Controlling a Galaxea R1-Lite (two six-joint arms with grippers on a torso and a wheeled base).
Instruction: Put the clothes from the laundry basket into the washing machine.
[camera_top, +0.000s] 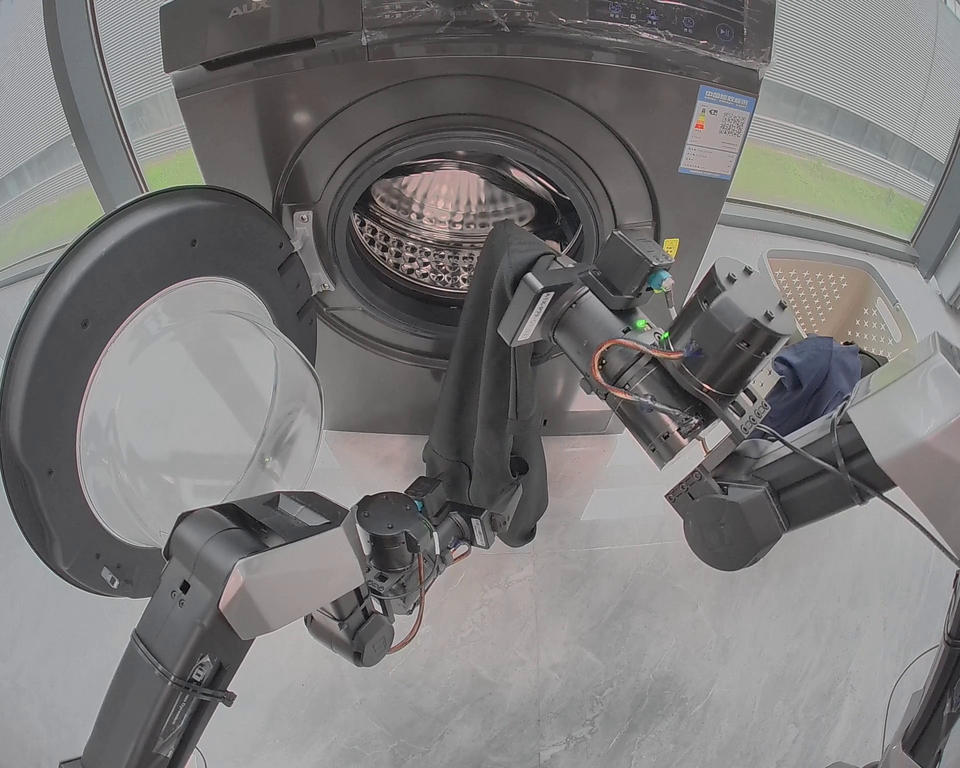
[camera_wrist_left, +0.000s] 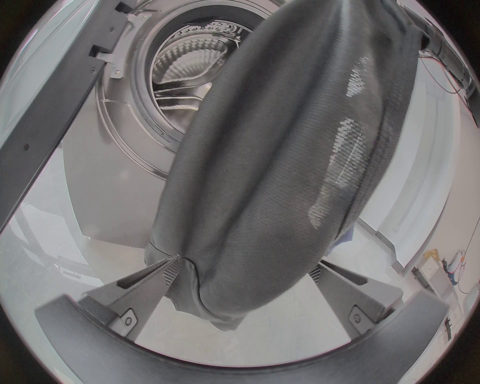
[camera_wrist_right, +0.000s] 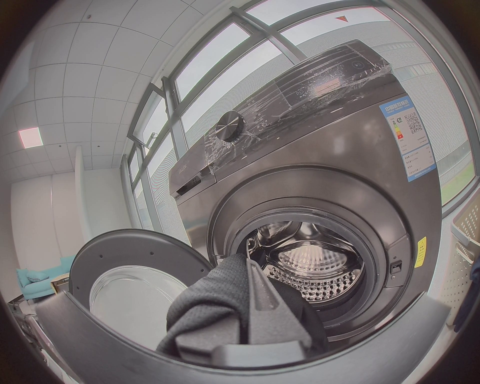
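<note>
A dark grey garment (camera_top: 485, 400) hangs in front of the washing machine's open drum (camera_top: 440, 225). Its top end is draped over my right gripper (camera_top: 515, 265), which is shut on it just before the drum's mouth. In the right wrist view the cloth (camera_wrist_right: 210, 305) is bunched around that gripper (camera_wrist_right: 250, 300). My left gripper (camera_top: 497, 522) is low at the garment's bottom end. In the left wrist view that gripper (camera_wrist_left: 242, 275) is open, its fingers (camera_wrist_left: 165, 272) spread wide with the hanging garment (camera_wrist_left: 270, 165) between them. The laundry basket (camera_top: 850, 290) stands to the right with a blue cloth (camera_top: 815, 375) inside.
The round machine door (camera_top: 150, 380) is swung fully open to the left, close to my left arm. Pale tiled floor (camera_top: 600, 650) spreads in front of the machine. Windows run behind and beside the machine.
</note>
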